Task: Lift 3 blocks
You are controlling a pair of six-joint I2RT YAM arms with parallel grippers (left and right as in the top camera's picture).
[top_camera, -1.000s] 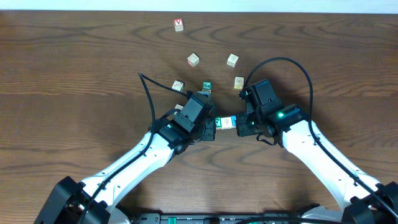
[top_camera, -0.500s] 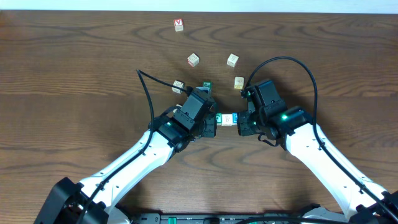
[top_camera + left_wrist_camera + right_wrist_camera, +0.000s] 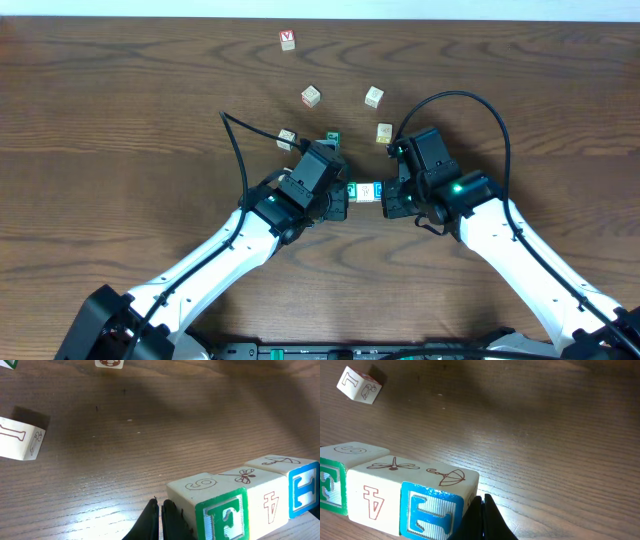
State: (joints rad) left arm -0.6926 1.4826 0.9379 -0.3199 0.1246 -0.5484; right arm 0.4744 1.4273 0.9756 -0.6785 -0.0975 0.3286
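Three blocks sit side by side in a tight row: a green-faced one (image 3: pixel 352 192), a cream one (image 3: pixel 366 191) and a blue-faced one (image 3: pixel 378 190). My left gripper (image 3: pixel 344 198) is shut, and the side of its fingers presses against the green block's (image 3: pixel 222 517) outer end. My right gripper (image 3: pixel 386 196) is also shut and presses against the blue block's (image 3: pixel 430 510) outer end. The cream block (image 3: pixel 267 500) is squeezed in the middle. Nothing lies between either pair of jaws. The row is off the table.
Loose cubes are scattered beyond the arms: a red-lettered one (image 3: pixel 288 39), pale ones (image 3: pixel 311 96) (image 3: pixel 374 97) (image 3: pixel 385 132) (image 3: pixel 287 138) and another green-faced cube (image 3: pixel 332 139). The wooden table (image 3: pixel 120 120) stretches wide to the left and right.
Over the last second both grippers and the row of blocks between them have shifted slightly upward. In the last half second nothing has visibly moved.
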